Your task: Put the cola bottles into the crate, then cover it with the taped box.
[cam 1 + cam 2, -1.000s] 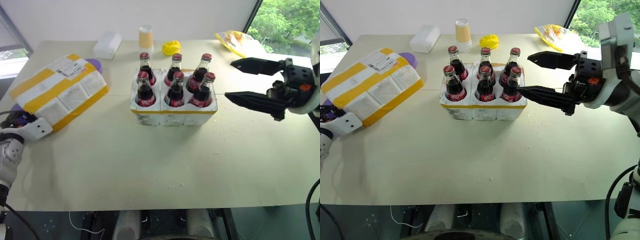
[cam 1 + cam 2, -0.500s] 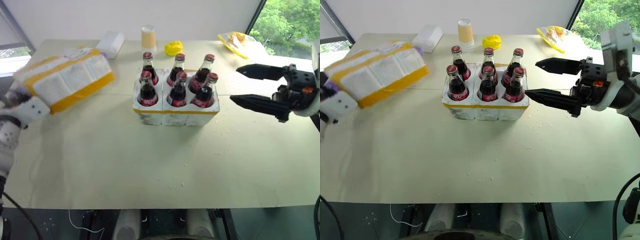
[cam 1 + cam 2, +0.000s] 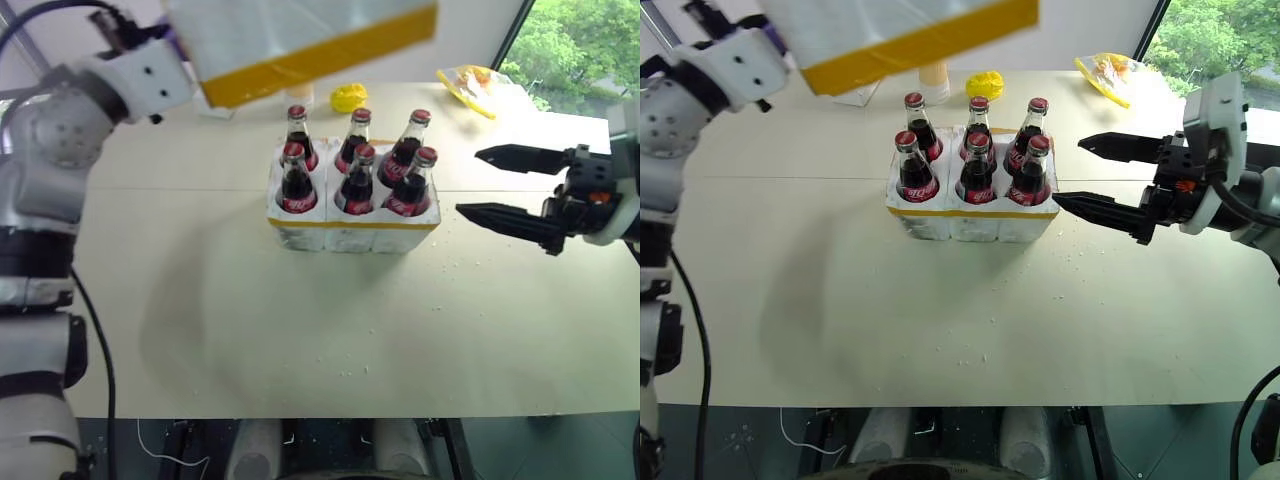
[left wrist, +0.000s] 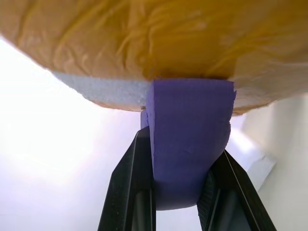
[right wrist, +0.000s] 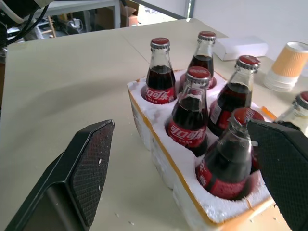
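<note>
On the pale, matte counter, specked with white foam crumbs, the white styrofoam crate with its yellow tape band is sitting mid-surface, all six small glass cola bottles with red caps standing in its wells, so loading looks finished. To its right, the right pincer is hovering with its fingers wide apart, holding nothing. Farther back and above, the left pincer is gripping a purple tab under the crinkly yellow-taped white styrofoam box, held aloft; covering is still left.
</note>
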### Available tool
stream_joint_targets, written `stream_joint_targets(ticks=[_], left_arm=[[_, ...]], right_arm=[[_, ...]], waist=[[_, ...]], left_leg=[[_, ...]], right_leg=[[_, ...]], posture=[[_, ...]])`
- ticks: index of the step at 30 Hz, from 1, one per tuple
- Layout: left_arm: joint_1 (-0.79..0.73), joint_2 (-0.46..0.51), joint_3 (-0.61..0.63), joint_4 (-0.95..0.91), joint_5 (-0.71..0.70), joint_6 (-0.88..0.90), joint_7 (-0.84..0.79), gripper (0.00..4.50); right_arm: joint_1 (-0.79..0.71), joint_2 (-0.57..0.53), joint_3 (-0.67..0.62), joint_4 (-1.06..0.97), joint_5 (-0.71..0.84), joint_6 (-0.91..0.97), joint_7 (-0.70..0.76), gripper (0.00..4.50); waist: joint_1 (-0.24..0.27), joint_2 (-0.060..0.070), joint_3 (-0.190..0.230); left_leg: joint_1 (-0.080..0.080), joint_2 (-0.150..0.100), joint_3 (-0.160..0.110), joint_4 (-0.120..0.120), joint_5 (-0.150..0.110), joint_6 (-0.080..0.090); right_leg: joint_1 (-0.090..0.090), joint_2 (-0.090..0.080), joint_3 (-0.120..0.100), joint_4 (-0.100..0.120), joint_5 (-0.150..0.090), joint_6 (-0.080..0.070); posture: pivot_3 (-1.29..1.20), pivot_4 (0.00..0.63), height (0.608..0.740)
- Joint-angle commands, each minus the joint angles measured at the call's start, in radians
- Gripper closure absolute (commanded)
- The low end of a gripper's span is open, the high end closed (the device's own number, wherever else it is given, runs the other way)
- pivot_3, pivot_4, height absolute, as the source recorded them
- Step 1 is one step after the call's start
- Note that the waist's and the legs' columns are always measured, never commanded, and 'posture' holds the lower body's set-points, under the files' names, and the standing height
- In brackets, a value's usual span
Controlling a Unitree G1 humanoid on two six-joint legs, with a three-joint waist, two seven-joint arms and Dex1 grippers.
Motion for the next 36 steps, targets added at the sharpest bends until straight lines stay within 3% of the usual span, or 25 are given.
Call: stream_joint_targets(ticks=[1, 11, 21, 30, 31, 36], left_arm=[[-0.09, 0.005, -0.029, 0.095, 0.016, -0.125, -0.046, 4.02], [-0.164, -0.018, -0.11, 0.284, 0.103, -0.374, -0.057, 4.02], [-0.125, -0.038, -0.151, 0.161, 0.238, -0.394, 0.01, 4.02], [-0.083, 0.012, -0.118, 0.077, 0.229, -0.332, -0.019, 4.02], [-0.069, 0.015, -0.114, 0.059, 0.222, -0.32, -0.026, 3.01], [0.004, 0.036, -0.1, -0.031, 0.215, -0.27, -0.056, 0.66]], right_arm=[[0.019, -0.001, -0.074, -0.055, 0.023, -0.006, -0.03, 0.0], [0.105, 0.003, -0.154, -0.132, 0.074, 0.011, -0.096, 0.0], [0.114, 0.003, -0.157, -0.139, 0.107, -0.001, -0.136, 0.0], [0.072, 0.012, -0.116, -0.112, 0.105, -0.021, -0.137, 0.0], [0.068, 0.012, -0.113, -0.108, 0.104, -0.021, -0.135, 0.0], [0.06, 0.006, -0.1, -0.086, 0.088, -0.03, -0.113, 0.0]], waist=[[0.001, 0.0, 0.0], [0.007, 0.0, 0.0], [0.007, -0.001, 0.0], [0.005, -0.001, 0.0], [0.004, -0.001, 0.0], [0.005, -0.001, 0.0]], left_leg=[[0.0, 0.0, 0.0, 0.0, 0.0, 0.0], [0.0, 0.0, -0.003, 0.001, -0.001, 0.001], [0.0, 0.0, -0.005, 0.001, -0.001, 0.002], [0.0, 0.0, -0.005, 0.001, -0.001, 0.002], [0.0, 0.0, -0.005, 0.001, -0.001, 0.002], [0.0, 0.0, -0.005, 0.001, -0.001, 0.002]], right_leg=[[0.0, 0.0, 0.0, 0.0, 0.0, 0.0], [0.001, -0.001, 0.0, -0.001, 0.0, 0.0], [0.002, -0.001, 0.0, -0.001, 0.0, 0.0], [0.002, -0.001, 0.0, -0.001, 0.0, 0.0], [0.002, -0.001, 0.0, -0.001, 0.0, 0.0], [0.002, -0.001, 0.0, 0.0, 0.0, 0.0]], posture=[[0.0, 0.15, 0.74], [0.0, 0.15, 0.74], [0.0, 0.15, 0.74], [0.0, 0.15, 0.74], [0.0, 0.15, 0.74], [0.0, 0.15, 0.74]])
